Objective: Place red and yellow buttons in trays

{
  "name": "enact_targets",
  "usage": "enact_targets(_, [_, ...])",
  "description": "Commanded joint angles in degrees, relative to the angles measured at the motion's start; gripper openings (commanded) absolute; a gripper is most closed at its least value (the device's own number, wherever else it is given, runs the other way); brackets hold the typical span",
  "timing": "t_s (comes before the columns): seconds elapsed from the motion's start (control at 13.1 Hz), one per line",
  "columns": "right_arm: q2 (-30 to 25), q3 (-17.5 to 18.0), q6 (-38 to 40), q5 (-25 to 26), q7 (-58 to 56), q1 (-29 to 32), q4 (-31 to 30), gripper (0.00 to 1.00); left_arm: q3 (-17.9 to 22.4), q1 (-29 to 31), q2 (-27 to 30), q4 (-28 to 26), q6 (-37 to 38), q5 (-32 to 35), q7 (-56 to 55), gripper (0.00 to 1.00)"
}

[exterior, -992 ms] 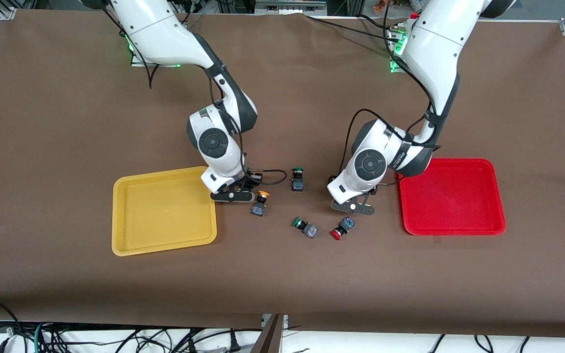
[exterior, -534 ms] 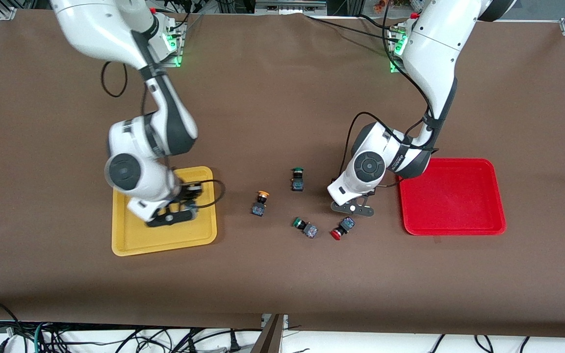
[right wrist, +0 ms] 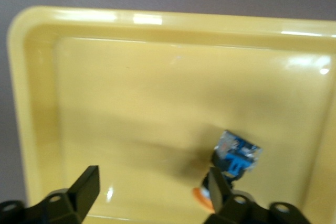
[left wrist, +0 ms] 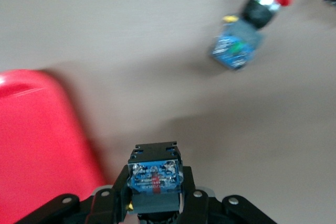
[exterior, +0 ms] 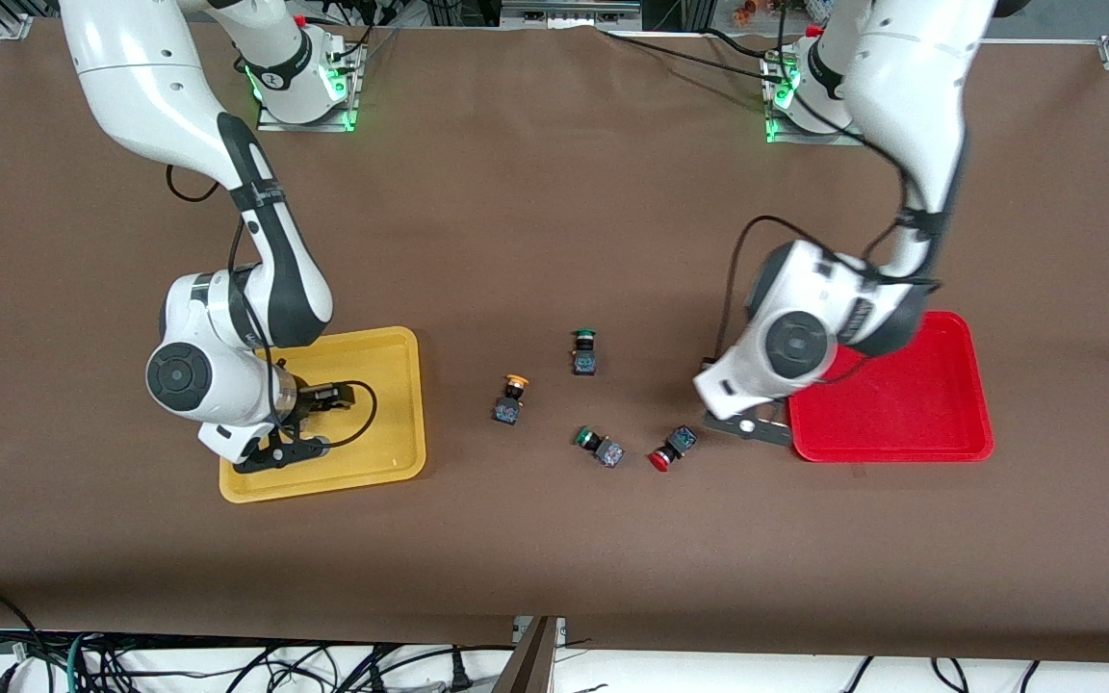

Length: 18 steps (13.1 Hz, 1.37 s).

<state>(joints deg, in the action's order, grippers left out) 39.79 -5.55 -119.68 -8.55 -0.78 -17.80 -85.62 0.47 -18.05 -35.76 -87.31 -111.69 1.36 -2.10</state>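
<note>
My right gripper is open low over the yellow tray. A yellow-capped button lies in that tray beside one fingertip. My left gripper is shut on a dark button body with a blue label; its cap is hidden. It hangs over the table just beside the red tray. On the table lie a second yellow button and a red button.
Two green-capped buttons lie mid-table, one farther from the front camera and one beside the red button. The brown table stretches wide around both trays.
My right arm swung from mid-table to over the yellow tray and let a yellow button go there. My left gripper moved with its button toward the red tray.
</note>
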Motion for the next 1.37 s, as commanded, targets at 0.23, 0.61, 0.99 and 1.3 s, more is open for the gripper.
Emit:
enact_targets(0.23, [3.4,6.6,-1.3,-0.6,40.2,-8.8,5.8,0.99,-0.8,15.2,-2.3,1.6,5.5,0.8,29.0,0.24])
enact_targets(0.61, [9.6,6.8,-17.9,-0.7,49.7,-15.5,5.8,0.99,-1.2,15.9,-5.1,0.6,4.7,0.2,30.9,0.84])
enact_targets(0.99, [12.4,6.7,-23.2,1.2,49.2,-16.7,5.5,0.59,-5.6,15.5,-1.4,2.8,4.9,0.0,30.5,1.0])
enact_targets(1.3, [7.3,6.3,-9.3,0.8,43.0,-14.0,6.0,0.12,-7.8,7.4,-5.4,10.8,2.5,-0.2,18.7,1.0])
